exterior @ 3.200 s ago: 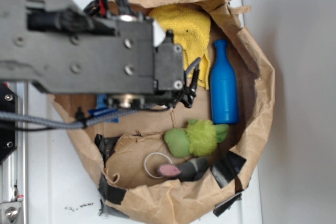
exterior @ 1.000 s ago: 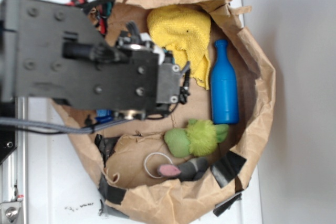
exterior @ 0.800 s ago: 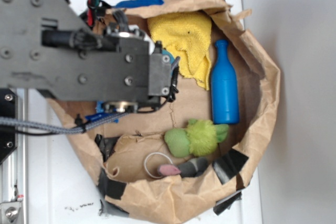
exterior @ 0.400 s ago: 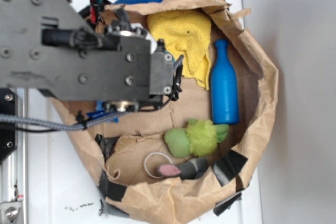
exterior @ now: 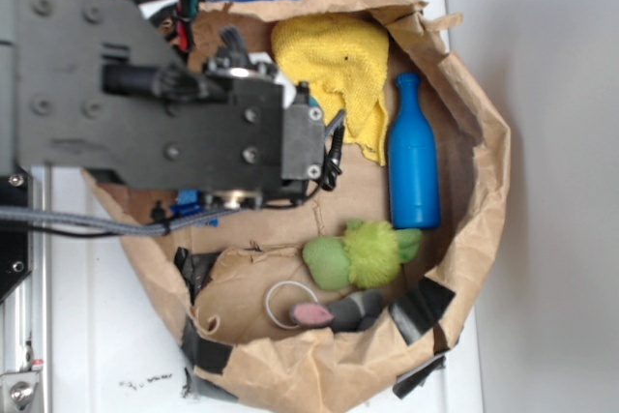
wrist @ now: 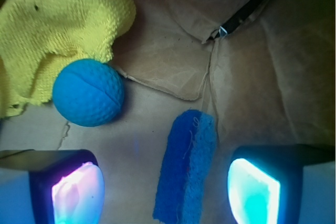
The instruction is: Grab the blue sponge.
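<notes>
Wrist view, nearest first: gripper [wrist: 165,187] is spread wide, nothing held. One finger [wrist: 71,192] glows pink at lower left, the other glows cyan at lower right. The blue sponge [wrist: 186,169] lies flat on the brown paper liner [wrist: 173,66] between the two fingers, long axis running away from the camera and tilted slightly right at the far end. It sits nearer the cyan finger than the pink one and touches neither. Darker blue half is on the pink-finger side, lighter porous half on the cyan side.

Beyond the sponge and off toward the pink-finger side: a teal-blue dimpled ball [wrist: 88,93], apart from the sponge. The ball touches the edge of a yellow cloth [wrist: 58,30], which is bunched up past it, farther from the sponge. Straight beyond the sponge, a fold in the paper and a strip of black tape [wrist: 247,11].

Exterior view: arm body [exterior: 145,113] covers part of the sponge, but some of its blue shows just below the arm. Out past the arm, away from the sponge: yellow cloth [exterior: 334,60], a tall blue bottle [exterior: 413,157] lying down, a green plush toy [exterior: 360,253], and a grey mouse toy [exterior: 334,311] with a pink end, all inside the paper-lined basket [exterior: 484,191].
</notes>
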